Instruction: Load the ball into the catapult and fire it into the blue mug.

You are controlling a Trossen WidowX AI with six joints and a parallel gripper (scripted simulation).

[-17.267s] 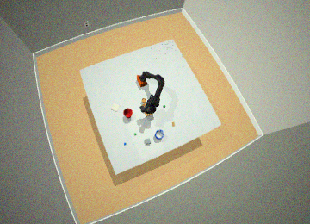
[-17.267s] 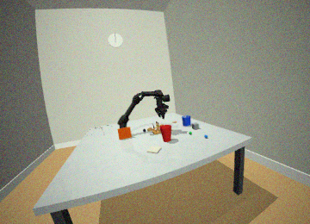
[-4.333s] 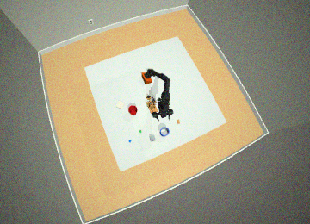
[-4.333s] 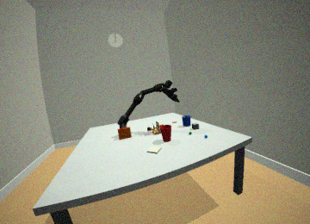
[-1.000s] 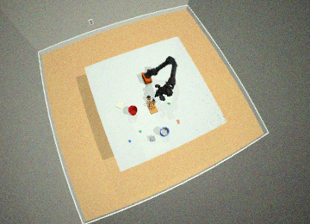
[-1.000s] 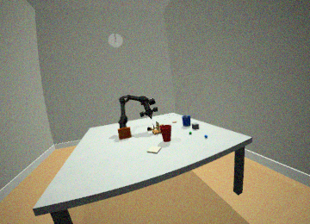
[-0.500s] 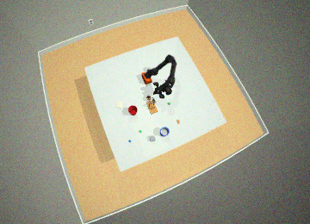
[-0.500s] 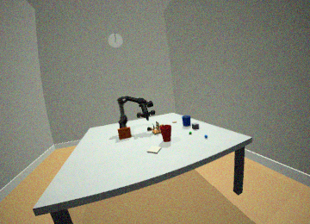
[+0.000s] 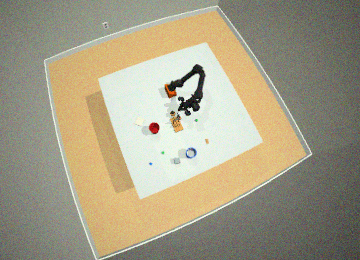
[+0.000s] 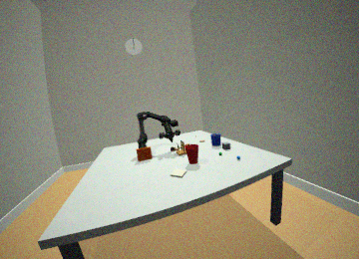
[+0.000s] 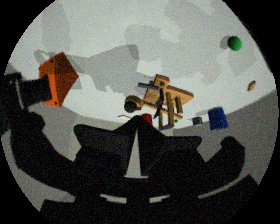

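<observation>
Across the white tabletop (image 9: pixel 125 92) (image 10: pixel 120 191), we note the red cup (image 9: pixel 154 128) (image 10: pixel 192 154) beside the wooden catapult (image 9: pixel 176 123) (image 10: pixel 179 151) (image 11: pixel 167 97), centre frame from above; our gripper (image 9: pixel 179 109) (image 10: pixel 172 140) (image 11: pixel 138 117) is closed, empty.

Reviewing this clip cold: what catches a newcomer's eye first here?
Probably the black arm, arched over the white table with its gripper near the small wooden catapult. Next, the bright red cup beside the catapult, then the blue mug, farther from the orange block by the arm's base.

Black arm (image 9: pixel 201 79) (image 10: pixel 142 130), orange block (image 9: pixel 170 91) (image 10: pixel 144 153) (image 11: pixel 55 80).
</observation>
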